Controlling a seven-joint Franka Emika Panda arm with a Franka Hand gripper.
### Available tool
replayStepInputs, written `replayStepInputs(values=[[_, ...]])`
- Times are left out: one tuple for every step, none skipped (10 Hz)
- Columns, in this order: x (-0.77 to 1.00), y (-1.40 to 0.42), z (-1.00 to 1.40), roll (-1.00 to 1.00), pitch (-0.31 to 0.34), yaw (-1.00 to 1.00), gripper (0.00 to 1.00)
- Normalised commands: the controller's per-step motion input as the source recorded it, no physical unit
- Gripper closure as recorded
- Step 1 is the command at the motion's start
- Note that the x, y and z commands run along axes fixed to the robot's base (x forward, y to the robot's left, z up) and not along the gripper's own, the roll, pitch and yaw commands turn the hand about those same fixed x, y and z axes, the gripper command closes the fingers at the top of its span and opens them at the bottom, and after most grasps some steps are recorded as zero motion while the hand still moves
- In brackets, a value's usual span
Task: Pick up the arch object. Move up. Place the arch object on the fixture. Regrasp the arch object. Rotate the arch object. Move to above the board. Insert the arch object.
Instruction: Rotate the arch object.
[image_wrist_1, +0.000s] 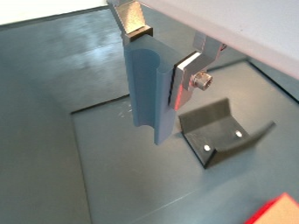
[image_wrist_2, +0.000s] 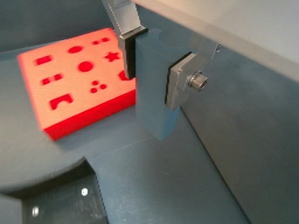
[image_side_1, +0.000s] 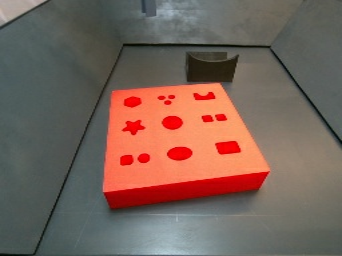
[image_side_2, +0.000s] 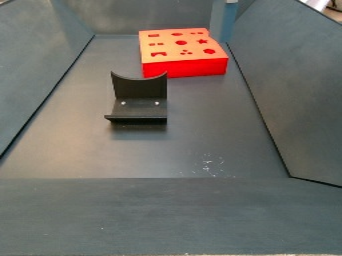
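My gripper (image_wrist_1: 162, 57) is shut on the arch object (image_wrist_1: 146, 87), a slate-blue oblong block that hangs upright between the silver fingers, well above the floor. In both wrist views the block reaches past the pads, and its lower end (image_wrist_2: 160, 118) is free. The fixture (image_wrist_1: 216, 124), a dark U-shaped bracket, stands on the floor below and to one side of the block. It stands apart from the red board (image_side_1: 181, 140) in both side views. The board (image_wrist_2: 76, 79), with its cut-out holes, lies flat beyond the fingers. Only a small grey tip (image_side_1: 147, 6) shows at the frame's upper edge in a side view.
Grey sloping walls (image_side_2: 40, 70) enclose the dark floor on all sides. The fixture (image_side_2: 136, 98) stands mid-floor and the board (image_side_2: 181, 50) lies by the far wall. A corner of the board (image_wrist_1: 281, 210) shows near the fixture in a wrist view.
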Motion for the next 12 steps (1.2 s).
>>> replayStepInputs(values=[[-0.04,0.02,0.01,-0.03,0.009,-1.0,1.0],[-0.03,0.02,0.02,-0.03,0.01,-1.0,1.0],[-0.03,0.02,0.02,-0.03,0.01,-1.0,1.0],[-0.03,0.02,0.02,-0.03,0.011,-1.0,1.0],[-0.03,0.02,0.02,-0.03,0.012,-1.0,1.0],[-0.03,0.02,0.02,-0.04,0.012,-1.0,1.0],[-0.03,0.02,0.02,-0.04,0.013,-1.0,1.0],[-0.03,0.02,0.02,-0.04,0.014,-1.0,1.0],[-0.03,0.02,0.02,-0.05,0.016,-1.0,1.0],[-0.03,0.02,0.02,-0.05,0.018,-1.0,1.0],[-0.03,0.02,0.02,-0.06,0.019,-1.0,1.0],[-0.03,0.02,0.02,-0.07,0.022,-1.0,1.0]])
